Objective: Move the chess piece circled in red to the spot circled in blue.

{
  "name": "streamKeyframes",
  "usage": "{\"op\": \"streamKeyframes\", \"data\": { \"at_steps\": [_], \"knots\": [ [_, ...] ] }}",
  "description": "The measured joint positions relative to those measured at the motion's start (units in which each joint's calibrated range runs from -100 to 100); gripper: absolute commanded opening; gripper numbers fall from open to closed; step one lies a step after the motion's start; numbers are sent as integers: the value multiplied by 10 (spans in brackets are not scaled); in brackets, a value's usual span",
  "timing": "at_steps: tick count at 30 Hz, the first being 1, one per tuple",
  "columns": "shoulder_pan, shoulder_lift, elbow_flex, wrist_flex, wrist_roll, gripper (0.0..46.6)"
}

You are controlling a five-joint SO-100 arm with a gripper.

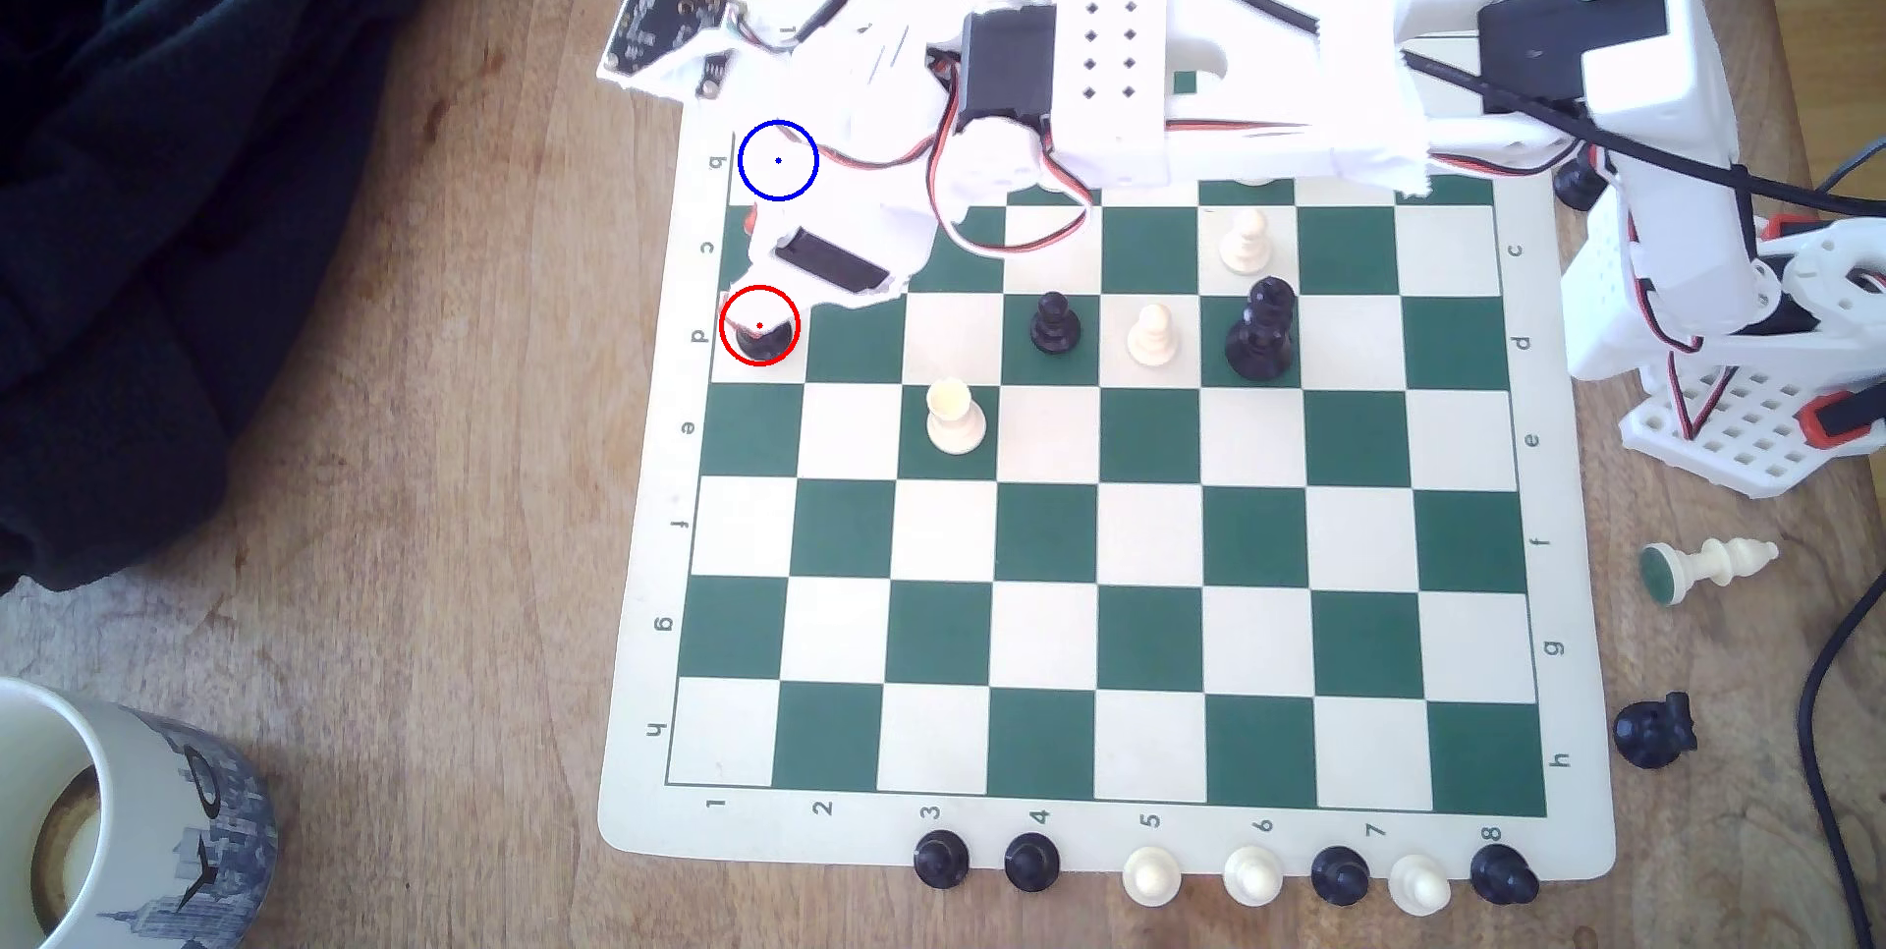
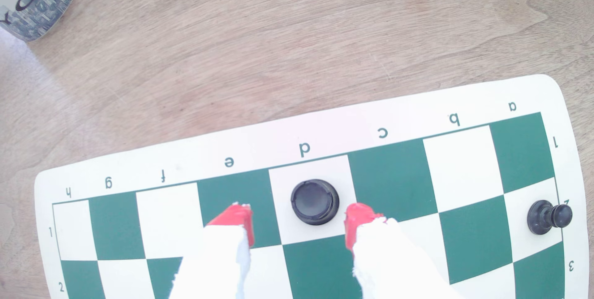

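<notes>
I have the gripper (image 2: 299, 222) part open, and it has hold of nothing. Its two red fingertips (image 2: 239, 218) stand on either side of the black rook (image 2: 314, 202), each with a clear gap to the piece, so nothing is touching it. From the wrist view I look straight down on the rook's flat round top; it sits upright on the cream square in the d file, first row, at the edge of the chessboard (image 2: 321, 125). The tips are level with the rook's near half, not yet past its middle.

In the exterior view the rook (image 1: 760, 337) is ringed in red, partly under the white end of the arm (image 1: 1112, 82), which reaches across the board from the exterior view's right. The target square (image 1: 778, 160), ringed in blue with a blue dot, lies two squares from the rook along the same edge row, toward the far edge of the board, just beside the gripper body. I cannot tell from this view how high the tips stand above the board.

A black pawn (image 2: 549, 217) stands well off to one side of the gripper in the wrist view. A mug (image 1: 112, 827) sits on the wooden table (image 1: 408, 500), well apart from the tool.
</notes>
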Motion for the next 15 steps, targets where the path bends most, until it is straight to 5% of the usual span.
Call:
{"op": "streamKeyframes", "data": {
  "at_steps": [15],
  "knots": [
    [0,69,-13,-2,-5,165]
  ]
}}
